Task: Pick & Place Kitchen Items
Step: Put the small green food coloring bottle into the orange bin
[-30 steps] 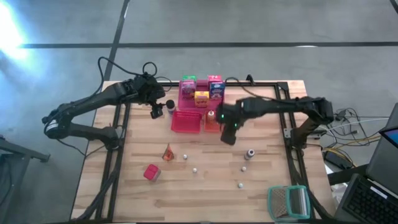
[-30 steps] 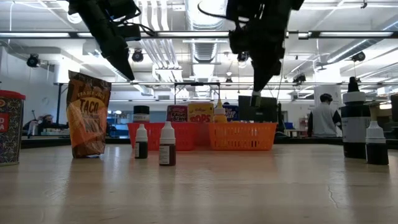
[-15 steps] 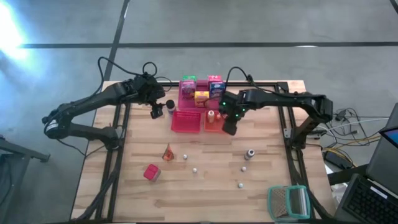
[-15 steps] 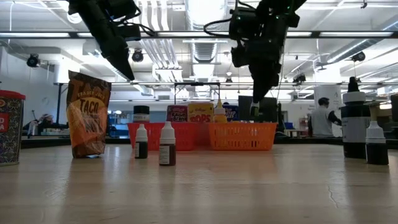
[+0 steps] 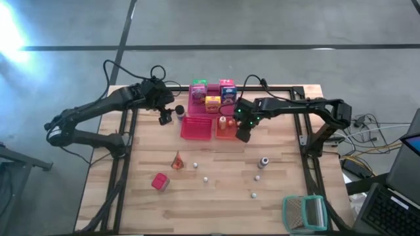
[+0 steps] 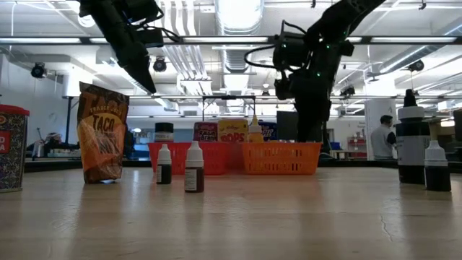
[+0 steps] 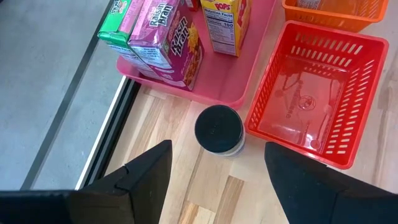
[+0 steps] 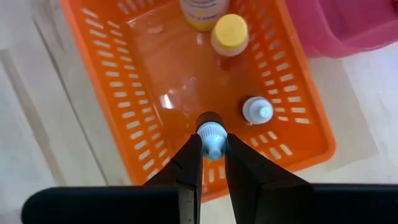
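a small bottle (image 8: 211, 138) is pinched by its cap in the right gripper (image 8: 213, 151) over the orange basket (image 8: 99, 81). if released askew, the white-capped bottle (image 8: 257, 111) beside it could be toppled. the left gripper (image 7: 214, 168) is held open above a dark-lidded jar (image 7: 218, 129).

Right pincer (image 5: 242, 136) hangs over the orange tray (image 5: 225, 130).

High view: slanting down from well above, taking in the whole tabletop (image 5: 216, 196). Low view: level with the surface, facing across it into the room behind. Left wrist view: close, looking down on the red basket (image 7: 317, 93). Right wrist view: closer still, steeply down into the orange basket (image 8: 112, 81), also seen in the high (image 5: 225, 133) and low views (image 6: 281, 159).
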